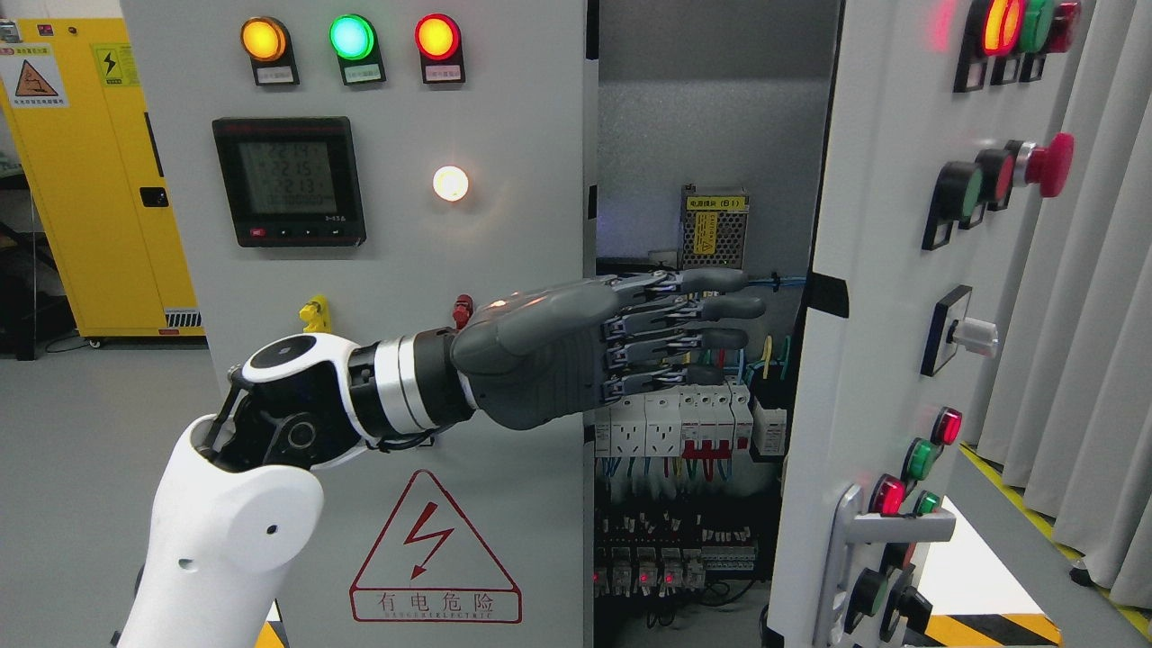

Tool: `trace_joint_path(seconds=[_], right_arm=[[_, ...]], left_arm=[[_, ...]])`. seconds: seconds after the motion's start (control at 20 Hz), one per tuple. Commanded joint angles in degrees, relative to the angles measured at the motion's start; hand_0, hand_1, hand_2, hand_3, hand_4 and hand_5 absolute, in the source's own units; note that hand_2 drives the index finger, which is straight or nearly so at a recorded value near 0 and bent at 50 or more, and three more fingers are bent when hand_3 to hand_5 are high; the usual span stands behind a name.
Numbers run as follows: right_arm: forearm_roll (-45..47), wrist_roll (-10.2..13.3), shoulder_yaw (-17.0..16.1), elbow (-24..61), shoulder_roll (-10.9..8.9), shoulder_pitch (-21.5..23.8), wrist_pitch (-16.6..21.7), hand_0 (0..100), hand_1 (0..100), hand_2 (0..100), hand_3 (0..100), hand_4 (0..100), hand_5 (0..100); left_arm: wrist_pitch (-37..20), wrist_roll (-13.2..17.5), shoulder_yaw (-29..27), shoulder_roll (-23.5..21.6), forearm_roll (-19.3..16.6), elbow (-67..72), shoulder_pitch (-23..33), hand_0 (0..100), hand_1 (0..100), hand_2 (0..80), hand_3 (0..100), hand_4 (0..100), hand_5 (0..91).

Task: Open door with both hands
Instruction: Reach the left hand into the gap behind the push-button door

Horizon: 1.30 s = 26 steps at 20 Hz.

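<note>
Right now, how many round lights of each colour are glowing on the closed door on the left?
Orange: 1
Green: 1
Red: 1
White: 1
Total: 4

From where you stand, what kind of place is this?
Probably an industrial electrical room or test lab. The grey control cabinet has indicator lamps and a shock-hazard sign, its open right door reveals circuit breakers, and a yellow safety cabinet stands behind.

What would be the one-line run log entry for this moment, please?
stage: doors being opened | right door: swung open | left door: closed | left hand: fingers extended, holds nothing | right hand: not in view
</note>
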<state>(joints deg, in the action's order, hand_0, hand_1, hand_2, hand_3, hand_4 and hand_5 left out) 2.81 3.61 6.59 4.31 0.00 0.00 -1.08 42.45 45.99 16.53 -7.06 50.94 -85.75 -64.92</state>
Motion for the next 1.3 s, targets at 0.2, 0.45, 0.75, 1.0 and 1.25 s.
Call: trace_joint_path(seconds=[0.2, 0.45, 0.75, 1.0, 1.25], right_arm=[[0.01, -0.01, 0.0, 0.0, -0.17, 1.67, 0.03, 0, 50, 4, 0, 0, 0], [0.01, -0.01, 0.0, 0.0, -0.09, 1.67, 0.03, 0, 50, 4, 0, 0, 0], [0.0, -0.01, 0.0, 0.0, 0.0, 1.67, 0.03, 0, 50, 4, 0, 0, 0], [0.01, -0.01, 0.0, 0.0, 0.0, 1.67, 0.03, 0, 50, 4, 0, 0, 0], [0.01, -0.01, 0.0, 0.0, 0.0, 1.76, 0.03, 0, 50, 4, 0, 0, 0]], left_arm=[[1.14, 0.07, 2.71, 9.34, -0.05, 7.7, -2.75, 12, 56, 0.0, 0, 0, 0.0], [0.97, 0.07, 3.41, 9.43, -0.4, 7.97, -2.4, 12, 56, 0.0, 0, 0, 0.0], [0.88, 0.07, 4.47, 11.62, -0.4, 7.97, -1.96, 12, 56, 0.0, 0, 0, 0.0], [0.53, 0.07, 5.7, 14.34, -0.58, 8.05, -1.96, 12, 56, 0.0, 0, 0, 0.0], [0.53, 0.07, 5.79, 16.28, -0.67, 7.88, -2.05, 12, 56, 0.0, 0, 0, 0.0]])
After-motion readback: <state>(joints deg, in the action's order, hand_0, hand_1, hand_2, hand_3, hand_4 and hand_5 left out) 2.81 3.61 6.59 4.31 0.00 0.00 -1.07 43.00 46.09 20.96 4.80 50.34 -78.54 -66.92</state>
